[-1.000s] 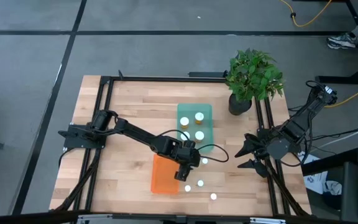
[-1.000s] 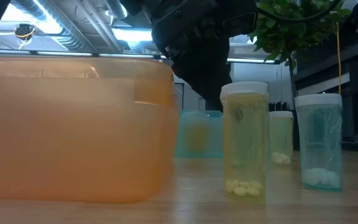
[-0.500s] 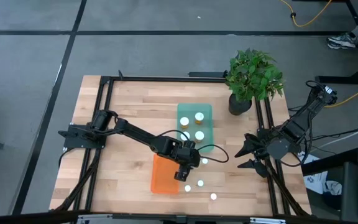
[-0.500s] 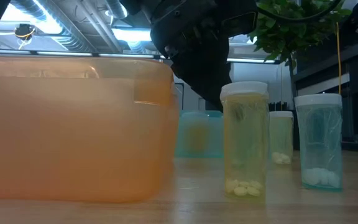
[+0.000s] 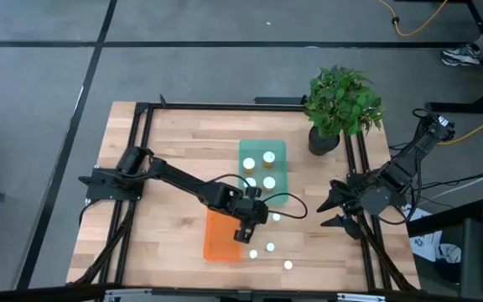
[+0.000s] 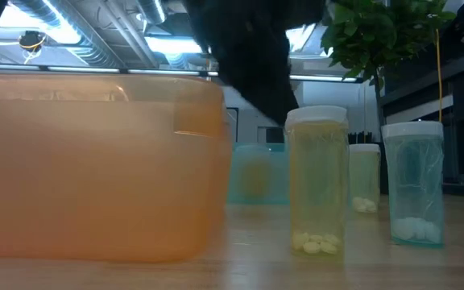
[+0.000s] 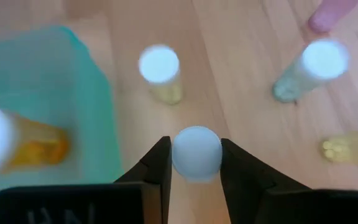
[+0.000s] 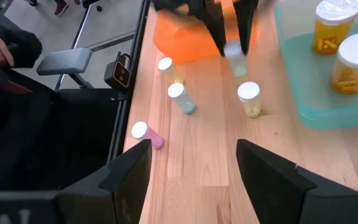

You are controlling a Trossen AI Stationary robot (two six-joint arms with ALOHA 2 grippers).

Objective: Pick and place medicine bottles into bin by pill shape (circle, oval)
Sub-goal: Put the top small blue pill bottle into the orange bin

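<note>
The table [image 5: 166, 143] is pale wood in glued strips, framed by dark metal rails. The left gripper [image 7: 196, 163] reaches over the middle, between the orange bin and the green tray, and its two dark fingers are clamped on the round white cap of a small bottle [image 7: 196, 153]. Below it sits the orange bin [image 5: 222, 236], a cloudy, see-through plastic box with rounded corners; nothing can be made out inside it. Beyond it the pale green tray [image 5: 262, 153] of clear plastic holds four wider bottles [image 5: 268, 182] with white caps and orange bodies. Loose small bottles [image 5: 270, 248] stand on the bare wood right of the bin; in the low view one shows pale pills [image 6: 315, 241] at its bottom. A leafy potted plant [image 5: 340, 102] stands at the far right corner. The right gripper [image 8: 191, 163] waits at the table's right edge, fingers apart and holding nothing.
</note>
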